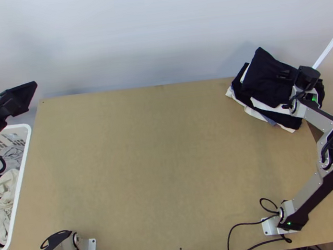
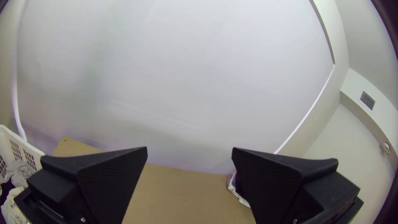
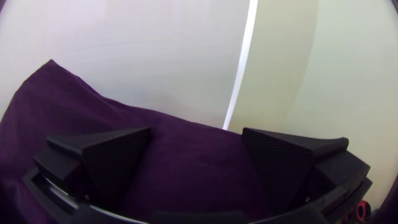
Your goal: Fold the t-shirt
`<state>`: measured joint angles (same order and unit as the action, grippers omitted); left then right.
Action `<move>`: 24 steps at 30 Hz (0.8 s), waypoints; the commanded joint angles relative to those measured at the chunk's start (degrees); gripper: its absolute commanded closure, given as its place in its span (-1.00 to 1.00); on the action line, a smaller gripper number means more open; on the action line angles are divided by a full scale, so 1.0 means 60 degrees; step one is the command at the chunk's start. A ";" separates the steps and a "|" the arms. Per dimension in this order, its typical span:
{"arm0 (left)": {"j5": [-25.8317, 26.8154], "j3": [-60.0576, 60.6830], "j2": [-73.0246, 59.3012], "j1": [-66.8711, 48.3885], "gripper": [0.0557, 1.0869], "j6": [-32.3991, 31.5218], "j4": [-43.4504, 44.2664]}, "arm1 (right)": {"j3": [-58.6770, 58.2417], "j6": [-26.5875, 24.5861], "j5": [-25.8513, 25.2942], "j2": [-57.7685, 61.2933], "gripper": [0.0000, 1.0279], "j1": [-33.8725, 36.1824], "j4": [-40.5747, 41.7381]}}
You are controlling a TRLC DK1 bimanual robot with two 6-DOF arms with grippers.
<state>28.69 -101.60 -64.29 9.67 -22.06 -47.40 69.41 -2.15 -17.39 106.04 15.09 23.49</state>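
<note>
A dark folded garment (image 1: 265, 82) lies on top of a stack of folded clothes at the table's far right corner. My right gripper (image 1: 286, 73) is over that dark cloth. In the right wrist view the right gripper (image 3: 197, 130) has its fingers wide apart, with dark purple-looking cloth (image 3: 186, 166) spread beneath and between them. At the far left, my left gripper (image 1: 30, 94) hangs above the laundry basket's far end, beyond the table's corner. The left wrist view shows the left gripper (image 2: 189, 149) open, nothing between its fingers. Whether the dark cloth is a t-shirt, I cannot tell.
A white basket (image 1: 7, 148) with light and dark clothes stands along the table's left edge. The wooden table (image 1: 161, 159) has wide bare space in the middle. Black cables (image 1: 228, 243) run along the near edge, and a pale wall (image 1: 156, 34) rises behind.
</note>
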 commanded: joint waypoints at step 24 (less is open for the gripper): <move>0.0038 0.0352 0.1033 0.0659 -0.92 -0.0014 0.0224 | 0.1601 -0.0330 -0.0222 -0.0183 -0.93 -0.2427 -0.0545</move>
<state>28.69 -99.90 -59.53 12.78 -22.06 -47.03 75.79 -3.29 -18.50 99.81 -0.16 20.67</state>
